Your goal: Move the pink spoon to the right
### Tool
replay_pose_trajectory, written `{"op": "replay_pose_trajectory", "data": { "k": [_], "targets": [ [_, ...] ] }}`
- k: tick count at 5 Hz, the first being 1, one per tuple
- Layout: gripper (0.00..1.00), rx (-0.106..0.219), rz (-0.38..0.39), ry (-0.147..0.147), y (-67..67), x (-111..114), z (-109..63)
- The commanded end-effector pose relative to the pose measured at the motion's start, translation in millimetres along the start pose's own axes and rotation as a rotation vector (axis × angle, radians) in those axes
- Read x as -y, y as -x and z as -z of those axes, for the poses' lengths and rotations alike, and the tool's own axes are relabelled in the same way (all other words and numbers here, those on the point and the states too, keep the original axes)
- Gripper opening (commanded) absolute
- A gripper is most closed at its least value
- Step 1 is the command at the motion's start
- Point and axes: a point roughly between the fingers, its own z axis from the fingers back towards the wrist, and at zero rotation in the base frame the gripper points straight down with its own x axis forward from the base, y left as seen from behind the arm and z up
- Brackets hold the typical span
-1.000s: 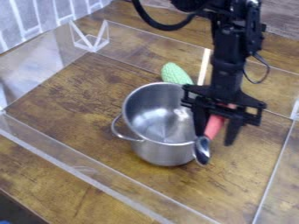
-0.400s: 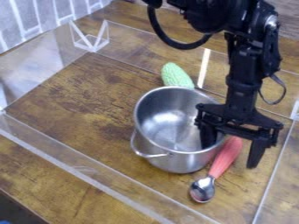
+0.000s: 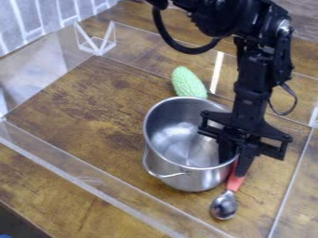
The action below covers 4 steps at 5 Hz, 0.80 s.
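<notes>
The pink spoon (image 3: 236,181) lies on the wooden table just right of the steel pot (image 3: 165,119), its metal bowl toward the near edge and its pink handle pointing away. My gripper (image 3: 245,165) points straight down over the handle's far end. Its dark fingers (image 3: 240,152) are drawn together on the pot's right wall, and the handle shows below them. The spoon's bowl still rests on the table.
A bumpy green vegetable (image 3: 189,81) lies behind the pot. A thin pale stick (image 3: 218,70) rests on the table beyond it. Clear plastic walls (image 3: 74,153) fence the table, with a small clear stand (image 3: 93,39) at the back left.
The jaws stood wide apart around the pot's right wall a moment ago and have now closed on it. The spoon and pot lie further right than a second ago.
</notes>
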Motion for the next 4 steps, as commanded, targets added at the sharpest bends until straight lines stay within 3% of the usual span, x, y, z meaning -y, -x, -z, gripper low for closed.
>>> {"op": "replay_pose_trajectory", "data": {
  "k": [1,2,3,4],
  "targets": [
    [0.00,0.068,0.035,0.015,-8.8,-5,-35.2],
    [0.00,0.062,0.078,0.002,-10.5,-18,-39.7],
    [1.00,0.060,0.116,-0.001,-13.1,-30,-42.8],
    [1.00,0.064,0.122,0.009,-20.1,-41,-37.2]
  ]
}}
